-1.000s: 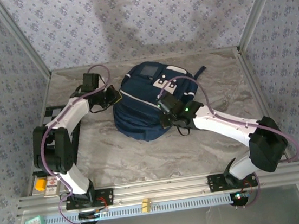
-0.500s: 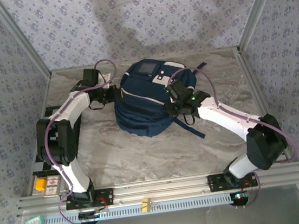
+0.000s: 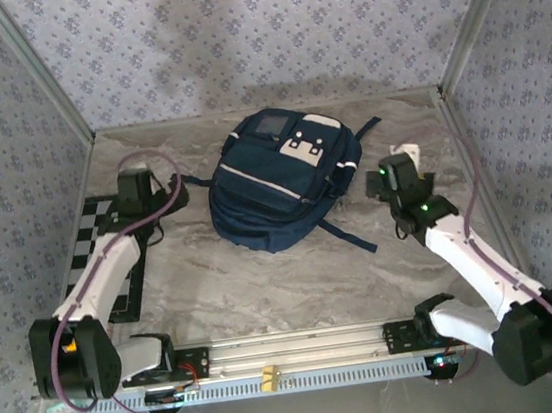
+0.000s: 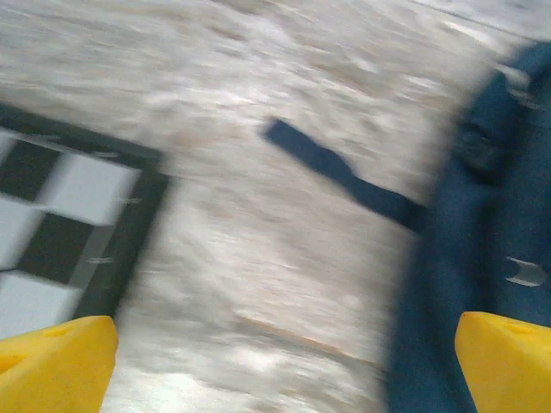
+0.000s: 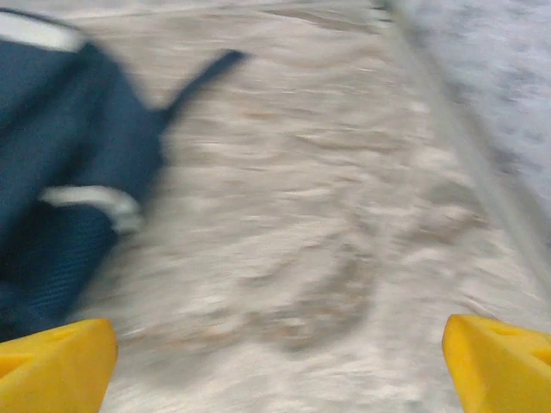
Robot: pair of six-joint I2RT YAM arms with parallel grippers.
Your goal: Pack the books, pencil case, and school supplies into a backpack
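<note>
Left gripper (image 4: 280, 366) hangs wide open and empty over the table (image 3: 266, 288), just beside the checkered mat (image 3: 110, 247). The backpack (image 3: 278, 181) lies mid-table between my arms. My right gripper (image 5: 275, 366) gapes empty too. I'd worry the bag's loose strap (image 3: 355, 237) snags a finger on any reach in.

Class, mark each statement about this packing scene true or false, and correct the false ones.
1. The backpack lies on the table, its front facing up. True.
2. The left gripper is shut on the backpack. False: its jaws stand open and hold nothing.
3. The right gripper is open, to the right of the backpack. True.
4. The checkerboard mat lies at the table's right edge. False: it lies at the left edge.
</note>
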